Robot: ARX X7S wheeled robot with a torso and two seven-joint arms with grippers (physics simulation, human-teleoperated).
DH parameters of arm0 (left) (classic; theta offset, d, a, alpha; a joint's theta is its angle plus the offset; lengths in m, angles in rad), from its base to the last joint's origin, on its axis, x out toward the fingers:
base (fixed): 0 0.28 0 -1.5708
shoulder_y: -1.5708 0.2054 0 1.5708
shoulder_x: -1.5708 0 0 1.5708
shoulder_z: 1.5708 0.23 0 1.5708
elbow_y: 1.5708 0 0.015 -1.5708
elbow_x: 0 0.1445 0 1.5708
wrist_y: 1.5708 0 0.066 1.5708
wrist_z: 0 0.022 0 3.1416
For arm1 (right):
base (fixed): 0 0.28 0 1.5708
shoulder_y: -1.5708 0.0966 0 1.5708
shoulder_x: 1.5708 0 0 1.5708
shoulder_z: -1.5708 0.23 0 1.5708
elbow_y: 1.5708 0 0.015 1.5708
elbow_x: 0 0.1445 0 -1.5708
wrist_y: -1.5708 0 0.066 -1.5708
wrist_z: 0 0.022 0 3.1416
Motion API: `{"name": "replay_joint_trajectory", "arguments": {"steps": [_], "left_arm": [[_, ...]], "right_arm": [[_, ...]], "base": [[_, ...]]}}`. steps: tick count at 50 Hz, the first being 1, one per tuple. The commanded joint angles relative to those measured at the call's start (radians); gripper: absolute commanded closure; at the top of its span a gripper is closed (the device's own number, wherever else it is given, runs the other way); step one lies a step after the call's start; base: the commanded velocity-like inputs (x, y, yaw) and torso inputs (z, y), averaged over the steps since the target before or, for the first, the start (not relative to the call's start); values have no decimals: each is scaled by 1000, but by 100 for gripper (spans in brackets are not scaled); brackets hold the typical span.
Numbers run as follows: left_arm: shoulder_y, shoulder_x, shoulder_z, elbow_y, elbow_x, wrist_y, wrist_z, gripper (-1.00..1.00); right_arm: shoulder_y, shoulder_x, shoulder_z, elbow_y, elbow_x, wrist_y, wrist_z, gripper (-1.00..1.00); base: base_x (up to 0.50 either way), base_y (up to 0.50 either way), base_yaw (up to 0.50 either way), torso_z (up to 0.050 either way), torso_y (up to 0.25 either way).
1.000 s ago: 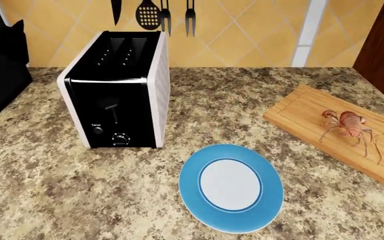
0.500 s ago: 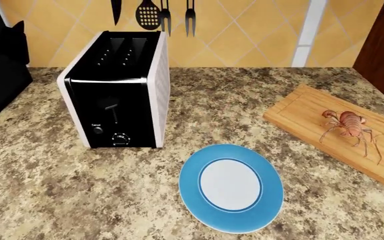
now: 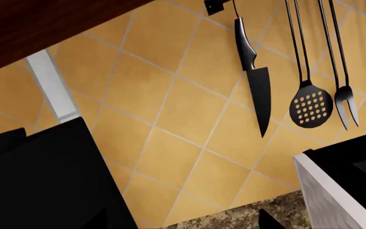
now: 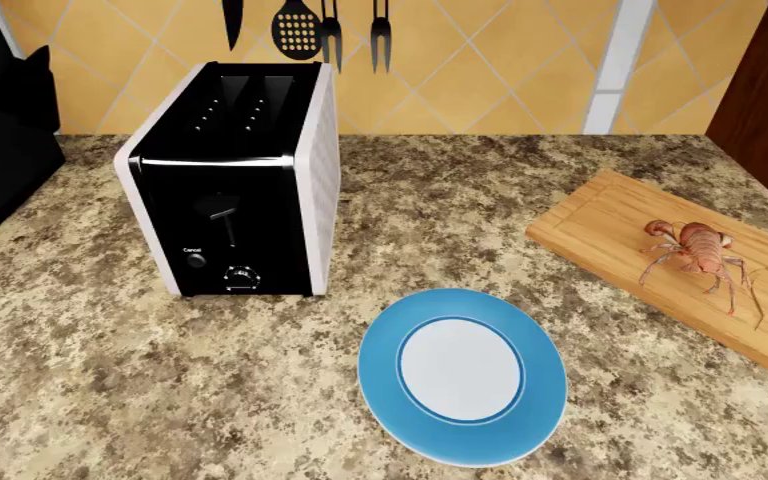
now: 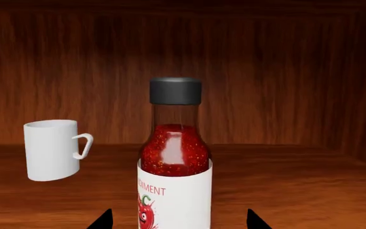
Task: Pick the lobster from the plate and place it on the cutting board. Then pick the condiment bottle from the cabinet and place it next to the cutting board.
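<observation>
The lobster (image 4: 694, 257) lies on the cutting board (image 4: 600, 230) at right of the head view, the blue plate (image 4: 462, 375) bare at bottom centre. In the right wrist view the condiment bottle (image 5: 175, 162) stands centred between the right gripper's (image 5: 177, 220) spread fingertips, untouched. The left gripper is open.

From the right wrist camera I see only the two dark tips of my right gripper (image 5: 177, 222) poking in at the frame edge, either side of the condiment bottle (image 5: 175, 162), whose base is cut off, its label lettering only partly readable. My left gripper (image 3: 266, 223) shows as two small dark tips; its jaws stand open. In the head view neither arm appears. The cutting board (image 4: 611, 225) runs off the right edge, and the hanging utensils (image 4: 297, 30) lose their handles above.
</observation>
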Motion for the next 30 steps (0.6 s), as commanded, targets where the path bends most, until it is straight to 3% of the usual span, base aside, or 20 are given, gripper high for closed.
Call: {"name": "replay_joint_trajectory", "arguments": {"steps": [1, 14, 30], "left_arm": [[1, 1, 1, -2, 0, 1, -2, -100], [-2, 0, 4, -1, 0, -2, 0, -100], [-9, 0, 6, -11, 0, 5, 2, -100]], "right_arm": [[0, -2, 2, 41, 10, -22, 10, -100], [0, 0, 2, 72, 14, -35, 21, -100], [0, -21, 1, 133, 50, -102, 53, -100]], "base": [[0, 0, 0, 0, 0], [9, 0, 0, 0, 0], [191, 0, 0, 0, 0]]}}
